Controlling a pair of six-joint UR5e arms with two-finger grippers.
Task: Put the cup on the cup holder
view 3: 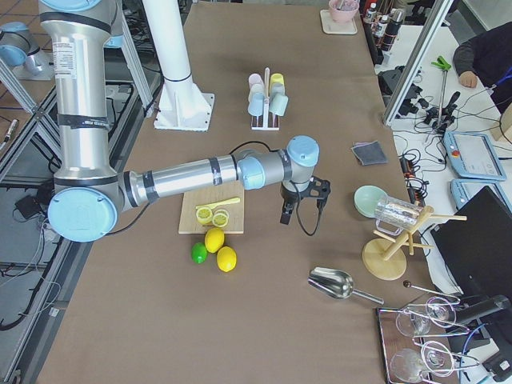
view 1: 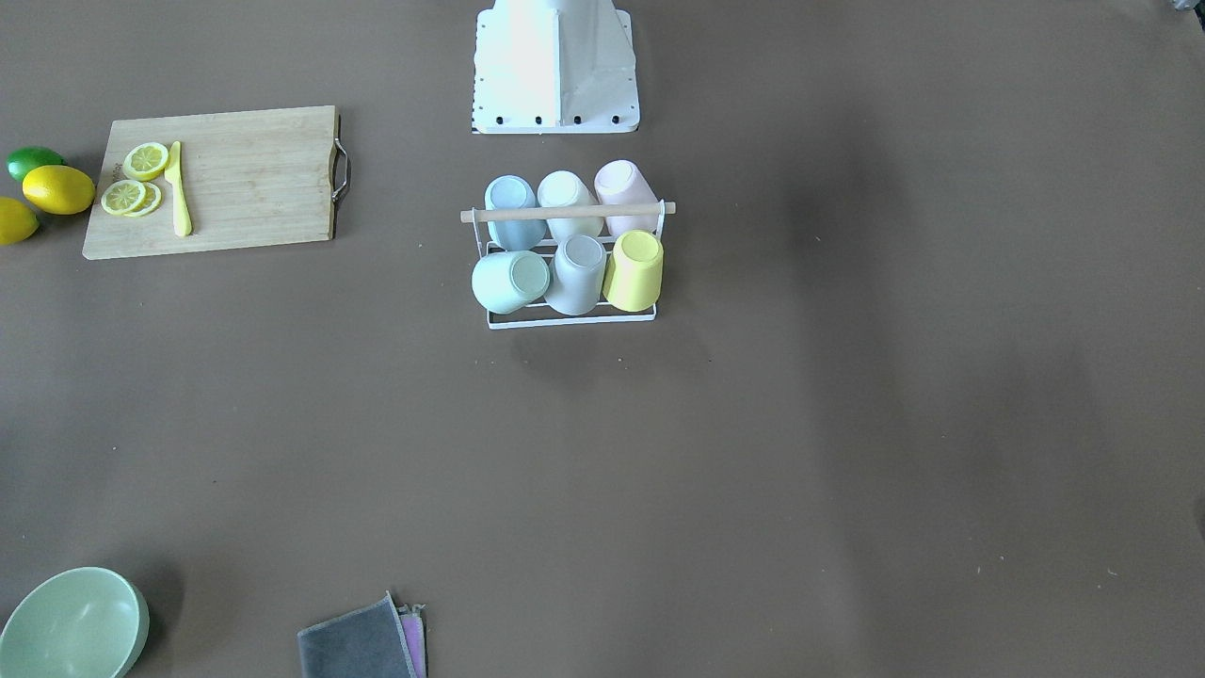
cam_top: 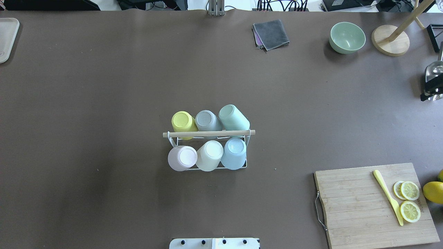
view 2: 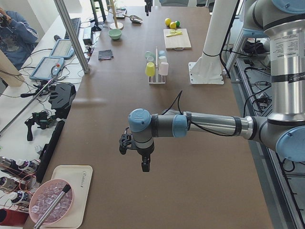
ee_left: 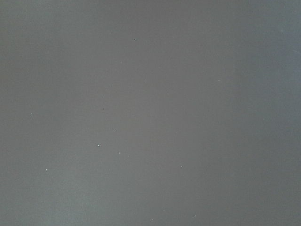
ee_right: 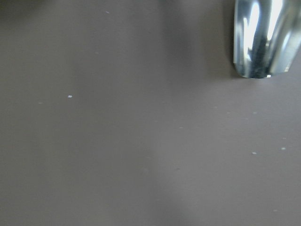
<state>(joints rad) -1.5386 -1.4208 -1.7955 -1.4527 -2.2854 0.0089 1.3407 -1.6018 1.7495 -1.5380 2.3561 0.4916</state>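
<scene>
Standing at the middle of the table [cam_top: 104, 103]: cup holder [cam_top: 207, 133], six upturned cups [cam_top: 182, 121] on its prongs. Left fingers [view 2: 144, 165] and right fingers [view 3: 285, 214] hang above the table, each well apart from it; spread or closed, cannot tell.

Six cups [cam_top: 206, 121] are sitting on one wire rack [cam_top: 211, 133]: one yellow, one grey, one mint, one pink, one cream, one blue. One cutting board [cam_top: 356, 204] is carrying three lemon slices [cam_top: 410, 190] and one yellow knife [cam_top: 387, 195]. Two whole lemons [view 1: 58, 188] and one lime [view 1: 33, 162] are lying beside it. One green bowl [cam_top: 347, 37] and one metal scoop [view 3: 332, 282] are standing elsewhere.
</scene>
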